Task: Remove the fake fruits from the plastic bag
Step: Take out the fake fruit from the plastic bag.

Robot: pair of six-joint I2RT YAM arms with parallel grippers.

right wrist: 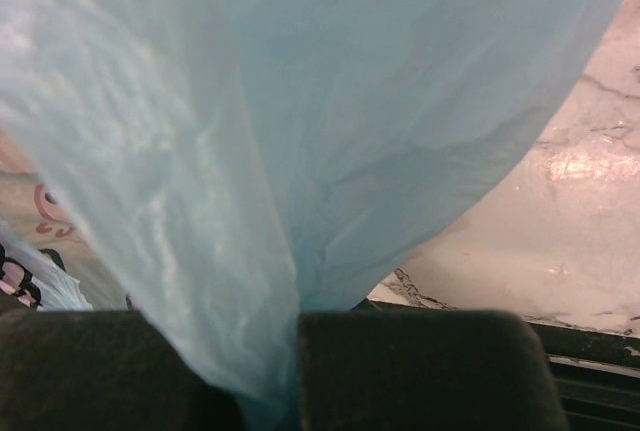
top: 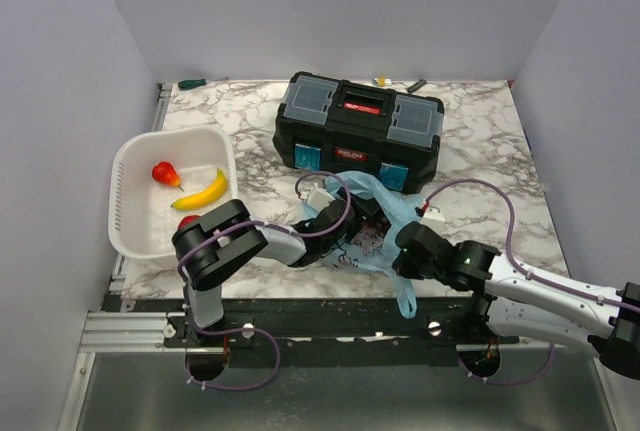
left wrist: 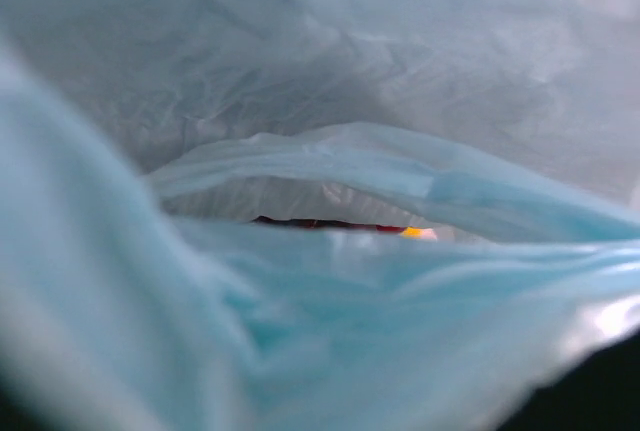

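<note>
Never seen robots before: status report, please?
Right gripper shut on plastic bag. Left gripper inside bag, jaws hidden. Banana in white basket; red and yellow fruit still inside.

One light-blue plastic bag (top: 392,213) lies by the near edge of the table (top: 480,141). One black toolbox (top: 358,131) sits toward the far edge. One white slotted basket (top: 122,163) at the left edge holds one banana (top: 201,193) and one red pear-shaped fruit (top: 164,173).
</note>
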